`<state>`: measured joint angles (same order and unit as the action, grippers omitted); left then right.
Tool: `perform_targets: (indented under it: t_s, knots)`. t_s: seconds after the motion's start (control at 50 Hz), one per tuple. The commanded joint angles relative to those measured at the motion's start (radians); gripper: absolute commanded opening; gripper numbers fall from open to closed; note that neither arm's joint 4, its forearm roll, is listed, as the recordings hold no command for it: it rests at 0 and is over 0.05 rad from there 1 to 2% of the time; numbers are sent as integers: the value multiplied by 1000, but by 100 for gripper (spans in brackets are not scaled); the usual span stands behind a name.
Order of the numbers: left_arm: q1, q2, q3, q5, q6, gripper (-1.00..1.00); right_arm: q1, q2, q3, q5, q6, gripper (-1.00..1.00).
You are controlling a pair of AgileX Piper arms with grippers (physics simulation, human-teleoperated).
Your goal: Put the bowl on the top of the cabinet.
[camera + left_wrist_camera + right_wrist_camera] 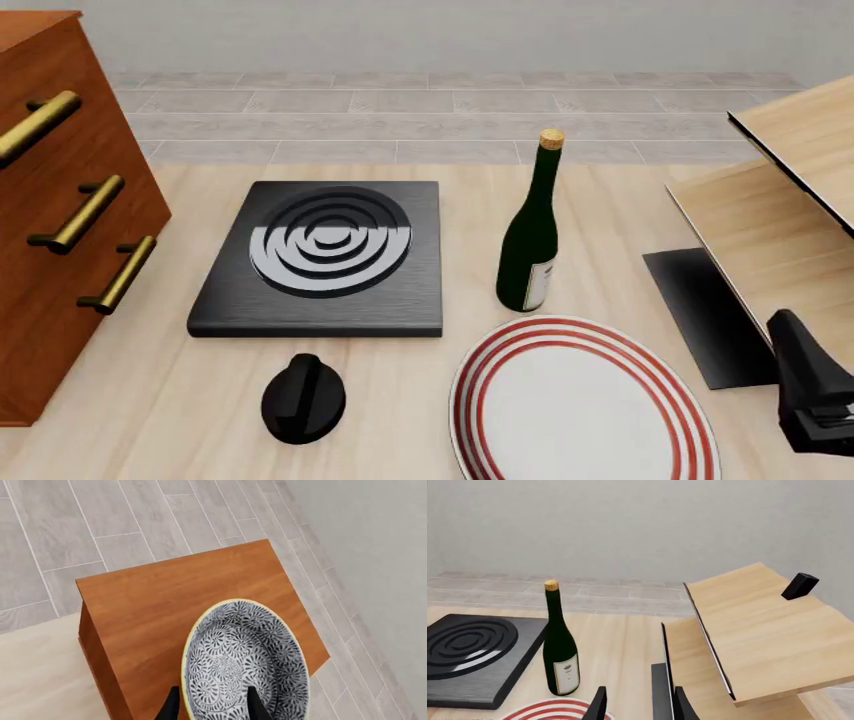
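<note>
overhead, left wrist view: round deep white bowl with dense dark leaf marks and a thin yellow rim [245,662] sits over the flat top of the reddish-brown wooden cabinet [167,605], near its edge. left gripper [212,705] has its dark fingers [256,706] straddling the bowl's rim, one inside, one outside; contact cannot be told.

front view: cabinet at far left, brass bar handles [83,212]; black ringed burner slab [324,256], green wine bottle [530,232], red-ringed white plate [582,404], black knob [303,397], pale wood shelf unit [787,210] at right.

right wrist view: right gripper [639,706] above the table, fingers narrowly apart, holding nothing.
</note>
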<state>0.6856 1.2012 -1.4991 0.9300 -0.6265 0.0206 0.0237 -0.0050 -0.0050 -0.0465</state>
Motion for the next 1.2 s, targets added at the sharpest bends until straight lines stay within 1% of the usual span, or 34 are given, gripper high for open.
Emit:
perform_targets:
  t_s: [0.02,0.22,0.34,0.42,0.66,0.78,0.96,1.2]
  knots:
    - [2,-44,-13,17,-4,100,3,-5,-1,7,-4,100]
    - [18,-96,-33,39,-7,100,5,-9,-5,13,-5,100]
    - [36,-108,-17,35,-16,100,6,-15,-5,17,-6,100]
    - [39,-117,-23,41,-13,100,6,-17,-6,19,-5,100]
    - [47,-185,-15,54,-15,100,7,-18,-2,14,-1,100]
    - [39,-215,-1,54,-12,100,8,-17,-1,13,0,100]
    - [7,-286,45,54,-19,100,8,-18,-1,11,-2,100]
    - [-34,-399,91,76,-21,100,8,-19,-11,22,-4,100]
